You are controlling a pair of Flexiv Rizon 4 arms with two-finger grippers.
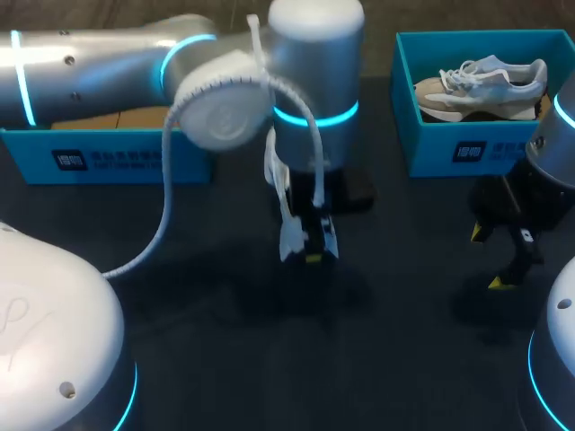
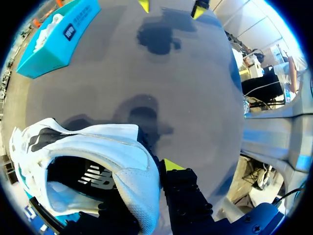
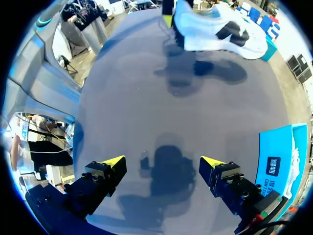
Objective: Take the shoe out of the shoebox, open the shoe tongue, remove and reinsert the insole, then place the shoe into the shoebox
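Fingers of the left gripper [image 1: 313, 253] are clamped on the collar of a white fabric sneaker with black side markings [image 2: 98, 147]. One yellow tip presses the outside of the collar wall, and the other finger is hidden inside the shoe's opening. The sneaker hangs clear of the dark grey table [image 1: 269, 359], over its middle, with its shadow lying apart on the surface below. Its dark lining and insole area show through the opening in the left wrist view.

The right gripper [image 3: 163, 166] hovers low over the table's right side, well apart from the sneaker. Its fingers [image 3: 110, 169] are spread wide with only bare table between them.

Just beyond the right gripper sits an open bright blue cardboard shoebox [image 1: 467, 148] holding a second pale grey-and-white laced sneaker [image 1: 481, 85] upright. Another bright blue cardboard box [image 1: 108, 157] with brown card inside stands at the far left, partly under the left arm.
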